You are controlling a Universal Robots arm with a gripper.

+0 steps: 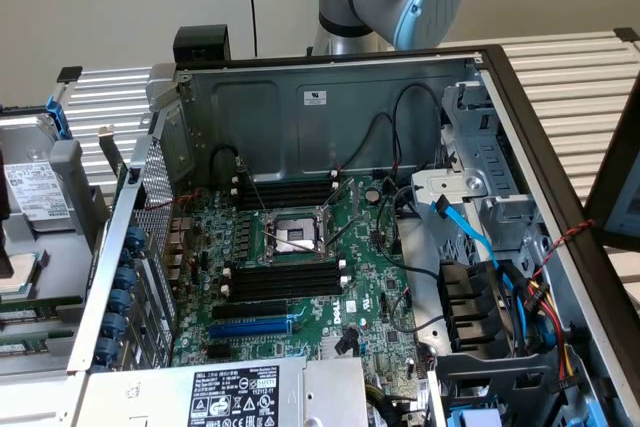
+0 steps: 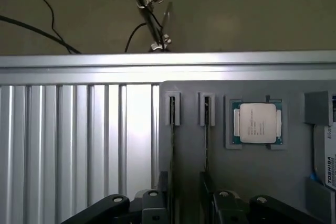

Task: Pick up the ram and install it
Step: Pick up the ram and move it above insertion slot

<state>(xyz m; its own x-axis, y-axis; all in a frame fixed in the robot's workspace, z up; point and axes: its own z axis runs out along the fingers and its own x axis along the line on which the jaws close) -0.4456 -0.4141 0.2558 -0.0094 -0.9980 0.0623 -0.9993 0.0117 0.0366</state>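
Note:
Two rams stand on edge in narrow holders of a grey tray [image 2: 252, 177]; in the wrist view I look along their thin green edges. One ram [image 2: 172, 145] runs down into the gap between my fingers, while the other ram [image 2: 206, 140] disappears behind one finger [image 2: 208, 187]. My gripper [image 2: 184, 200] is open over the tray, holding nothing. The exterior view has the same tray [image 1: 70, 192] at its far left, outside the computer. The long black slots [image 1: 285, 277] on the motherboard stand unfilled.
On the tray a processor [image 2: 257, 123] lies beside the rams, and a hard drive [image 2: 331, 156] sits past it. The open computer case [image 1: 330, 97] holds the motherboard with its processor socket [image 1: 290, 232], a blue slot [image 1: 250, 327] and loose cables [image 1: 480, 237]. Ribbed aluminium table [image 2: 79, 140] surrounds the tray.

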